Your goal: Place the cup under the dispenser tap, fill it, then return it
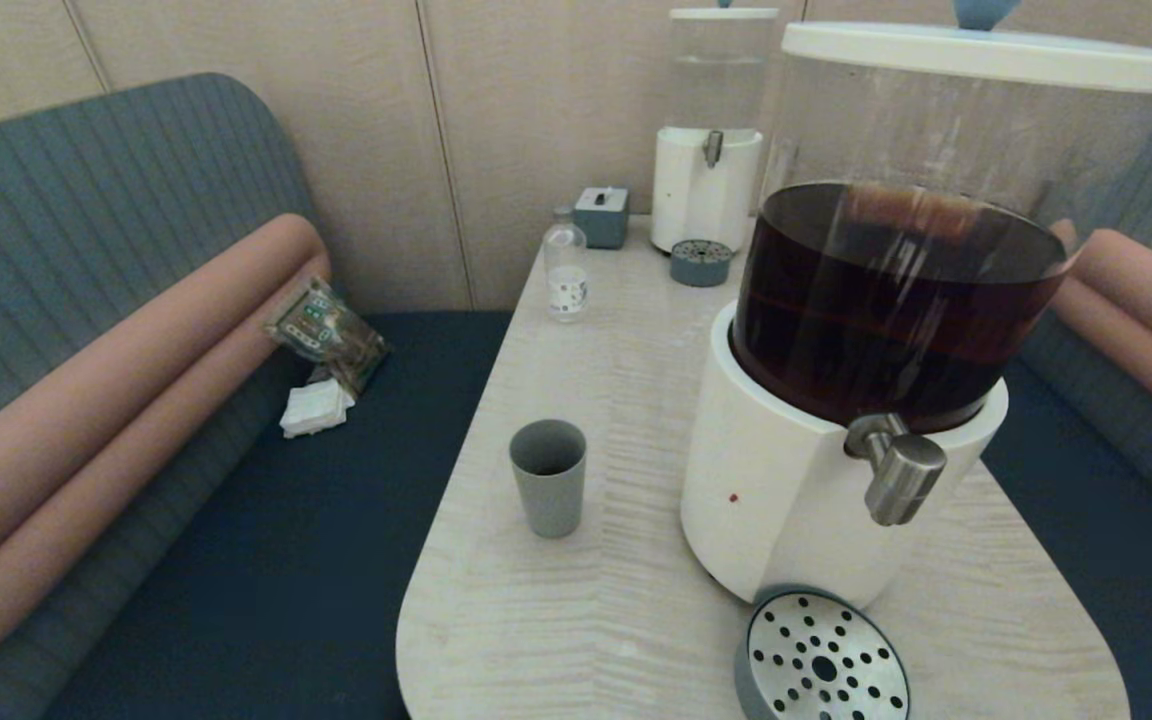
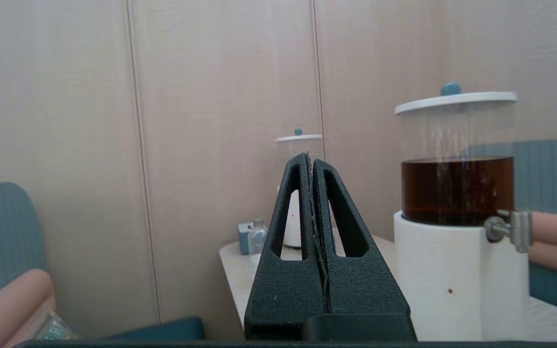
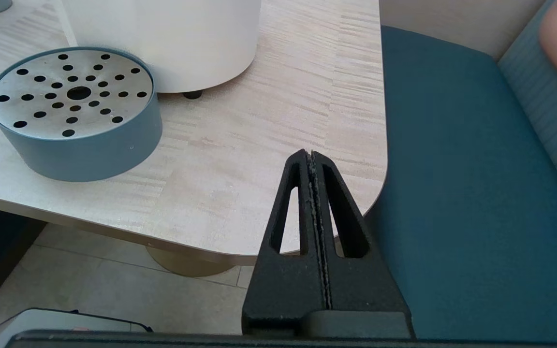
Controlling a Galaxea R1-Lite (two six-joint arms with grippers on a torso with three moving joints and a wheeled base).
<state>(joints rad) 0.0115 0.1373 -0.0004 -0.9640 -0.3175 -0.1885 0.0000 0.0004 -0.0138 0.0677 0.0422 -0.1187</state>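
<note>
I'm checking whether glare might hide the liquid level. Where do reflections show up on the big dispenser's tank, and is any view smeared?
Head view: pale streaky reflections cross the clear tank, yet the dark liquid line stays readable. Left wrist view: fainter vertical streaks above the liquid, level plain. Right wrist view: only the white base shows, evenly lit. No view looks smeared.

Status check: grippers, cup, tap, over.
Left gripper and right gripper shut, empty, off the table. Cup upright, left of the dispenser tap. Path clear.
</note>
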